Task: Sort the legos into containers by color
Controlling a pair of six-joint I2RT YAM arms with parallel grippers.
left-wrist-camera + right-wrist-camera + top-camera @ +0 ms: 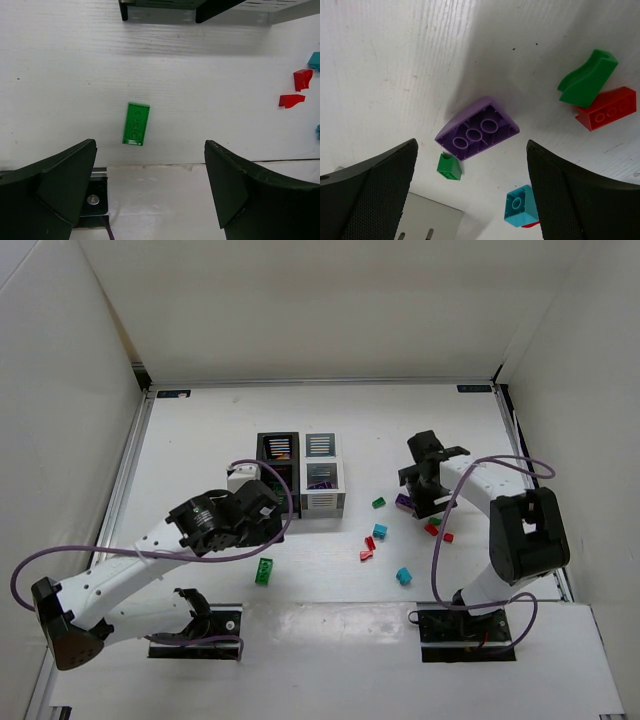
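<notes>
**Both grippers wide over loose legos, nothing held**

Handling, judged by look: hard moulded plastic, very light, stiff, glossy. Likely to skate or flip on the counter (200, 440) if nudged by 1 finger only. Not fragile.

Flat green brick (136, 124): alone on the counter, near side of the containers (322, 502), well left of the other loose pieces. Best taken across its 2 long sides, where the walls run parallel.

Purple sloped brick (477, 127): upside down, hollow side with 3 tubes up, right of the containers. Small green piece (449, 166) just beside it, teal brick (521, 205) near, curved green piece (587, 76) touching or overlapping a red brick (606, 107) further off. Probably safest gripped on the 2 straight parallel sides, not on the slope, which could squirt out.

Left gripper (151, 150): fingers spread wide, empty, hanging above the green brick, pointed down, arm reaching far and right from its base, elbow folded.

Right gripper (471, 144): fingers equally apart, empty, poised above the purple brick, forearm stretched left toward the containers.

Some purple already visible in the near right bin
</notes>
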